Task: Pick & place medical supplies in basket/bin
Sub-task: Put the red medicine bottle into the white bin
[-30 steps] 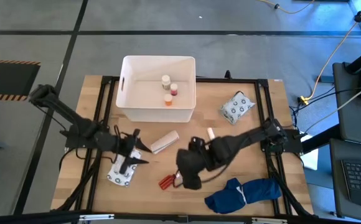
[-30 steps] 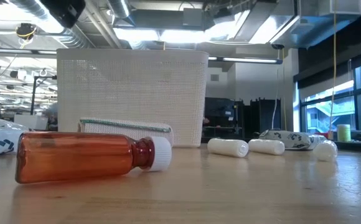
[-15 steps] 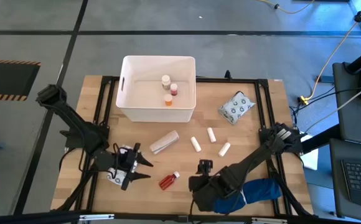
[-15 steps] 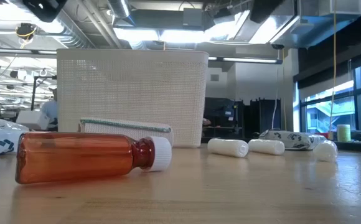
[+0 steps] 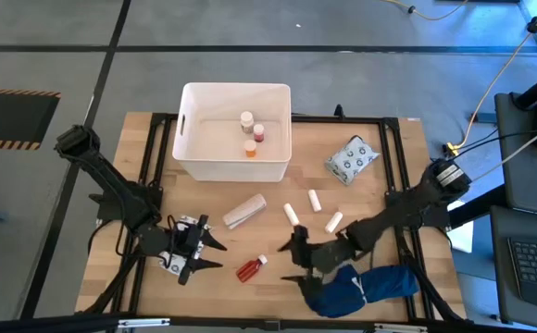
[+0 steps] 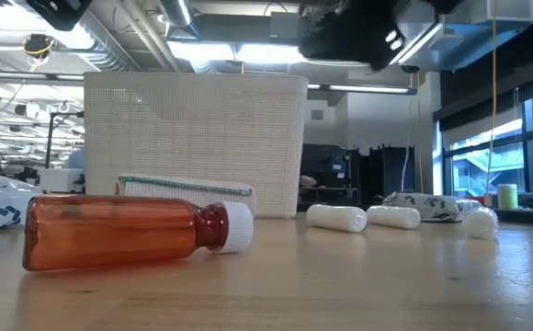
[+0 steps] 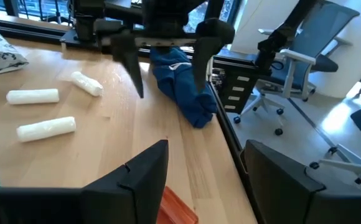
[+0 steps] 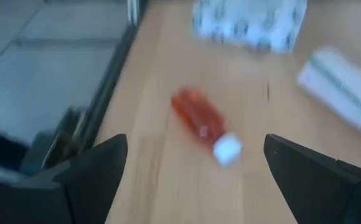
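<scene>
A red bottle (image 5: 250,268) with a white cap lies on its side near the table's front, between my two grippers. My left gripper (image 5: 220,255) stands open just left of it, over a white printed packet (image 5: 169,265) lying flat. My right gripper (image 5: 287,261) stands open to the bottle's right, its fingers pointing at the bottle (image 8: 202,124). A tan bandage roll (image 5: 244,210), three white cylinders (image 5: 292,215) and a second packet (image 5: 352,159) lie on the table. The white bin (image 5: 187,153) at the back holds three small bottles.
A dark blue cloth bundle (image 5: 361,287) lies at the front right, under my right arm. A black frame (image 5: 148,185) runs along the table's edges. In the low view the bottle (image 6: 119,232) lies in front of the bin (image 6: 193,138).
My right gripper has come down toward the table and tipped to a slant, its open fingers now facing the red bottle. My left gripper went toward the table's near edge, then kept still, open. The supplies have stayed in place.
</scene>
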You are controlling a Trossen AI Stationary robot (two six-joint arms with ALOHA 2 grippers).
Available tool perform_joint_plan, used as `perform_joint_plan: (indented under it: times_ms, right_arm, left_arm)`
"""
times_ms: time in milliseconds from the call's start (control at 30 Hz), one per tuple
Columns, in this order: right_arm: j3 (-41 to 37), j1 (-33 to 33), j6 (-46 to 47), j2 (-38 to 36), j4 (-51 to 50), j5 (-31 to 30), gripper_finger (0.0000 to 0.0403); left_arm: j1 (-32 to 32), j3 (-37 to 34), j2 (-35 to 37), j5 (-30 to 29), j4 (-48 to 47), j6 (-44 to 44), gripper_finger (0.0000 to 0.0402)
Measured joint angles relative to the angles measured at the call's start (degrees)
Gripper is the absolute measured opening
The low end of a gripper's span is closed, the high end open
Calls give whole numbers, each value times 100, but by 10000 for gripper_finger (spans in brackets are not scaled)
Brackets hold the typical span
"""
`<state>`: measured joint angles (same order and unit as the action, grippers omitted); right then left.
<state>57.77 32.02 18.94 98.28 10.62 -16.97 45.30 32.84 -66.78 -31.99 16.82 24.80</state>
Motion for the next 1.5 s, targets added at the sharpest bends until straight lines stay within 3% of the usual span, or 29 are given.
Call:
perform_joint_plan:
  times_ms: [133, 433, 767, 967, 1167, 1333, 1500]
  right_arm:
    - [-488, -237, 3, 108, 1214, 13, 378]
    - [-577, -681, -612, 339, 1271, 189, 378]
    - [-574, -866, 157, 911, 2079, 280, 378]
    - [-550, -866, 581, 918, 2161, -229, 378]
    - [-507, -899, 744, 918, 2040, -315, 377]
    - [-509, -908, 356, 918, 1591, -394, 349]
    - [-509, -908, 103, 918, 1623, 127, 300]
  left_arm:
    - [0, 0, 0, 7, 2, 75, 207]
    - [-72, 0, 2, 11, 11, 317, 207]
    - [-191, 0, 2, 8, 11, 316, 207]
    - [-234, 1, 2, 7, 8, 348, 207]
    - [-234, 2, 2, 4, 9, 356, 207]
    - [-234, 2, 2, 3, 9, 358, 207]
    - [-234, 2, 2, -2, 4, 358, 207]
